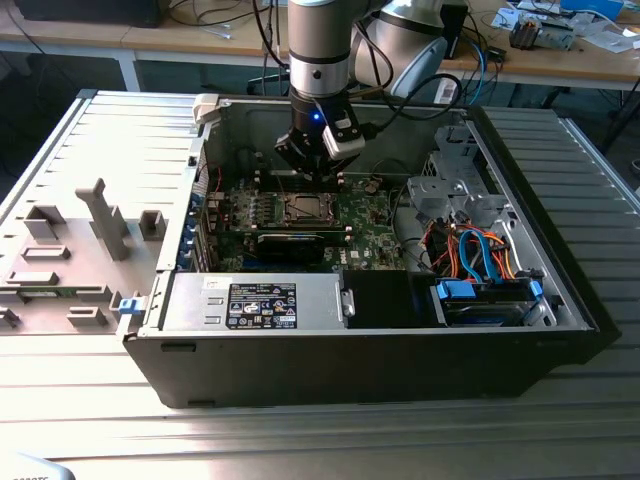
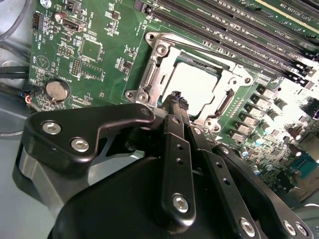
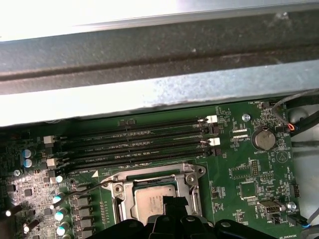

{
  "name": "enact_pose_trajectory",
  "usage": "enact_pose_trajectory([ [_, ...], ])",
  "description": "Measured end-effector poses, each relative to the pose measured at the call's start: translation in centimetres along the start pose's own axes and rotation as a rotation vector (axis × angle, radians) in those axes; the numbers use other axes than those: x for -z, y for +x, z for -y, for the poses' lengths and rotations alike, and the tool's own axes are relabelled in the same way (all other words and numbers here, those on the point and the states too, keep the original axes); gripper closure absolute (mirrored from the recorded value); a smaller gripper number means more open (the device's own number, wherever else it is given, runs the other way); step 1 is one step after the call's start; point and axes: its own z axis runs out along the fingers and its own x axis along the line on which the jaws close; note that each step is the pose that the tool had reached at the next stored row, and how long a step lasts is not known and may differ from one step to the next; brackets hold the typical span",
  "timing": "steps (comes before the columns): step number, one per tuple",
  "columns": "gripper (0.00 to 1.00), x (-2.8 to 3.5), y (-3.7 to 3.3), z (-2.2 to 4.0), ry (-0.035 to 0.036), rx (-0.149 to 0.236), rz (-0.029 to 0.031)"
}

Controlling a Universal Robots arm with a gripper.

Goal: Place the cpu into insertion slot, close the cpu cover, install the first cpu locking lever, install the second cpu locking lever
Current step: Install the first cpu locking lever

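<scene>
The cpu [image 2: 199,84] lies flat in the insertion slot [image 2: 149,82], its pale metal top showing through the window of the cpu cover [image 2: 160,54], which rests closed over the socket as a silver frame. In the first wrist view the same chip [image 3: 152,201] sits inside the frame [image 3: 192,179], with a thin lever wire [image 3: 87,188] running off from the frame's corner toward the row of small capacitors [image 3: 59,215]; whether that lever is latched is hard to judge from this angle.

The hand [image 2: 178,103] hangs just above the socket edge, its black fingers [image 2: 174,119] pressed together with no gap visible and nothing between them. In the exterior view the hand [image 1: 312,178] is at about 12 o'clock from the socket [image 1: 303,208], close over the green motherboard [image 1: 365,228].

Beyond the socket run the long dark memory slots [image 3: 134,144], and a coin battery [image 3: 262,139] sits on the board near them. The board lies inside an open computer case [image 1: 350,370], with a bundle of blue and orange cables [image 1: 475,250] at 3 o'clock from the socket and the grey power supply box [image 1: 250,300] at 6 o'clock. The case rests on a ribbed metal counter [image 1: 590,180].
</scene>
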Motion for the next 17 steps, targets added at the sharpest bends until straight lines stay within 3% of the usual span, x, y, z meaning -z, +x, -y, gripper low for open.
enact_pose_trajectory([
  [17, 0.89, 0.15, 0.11, 0.01, 0.0008, 0.001, 0.0001],
])
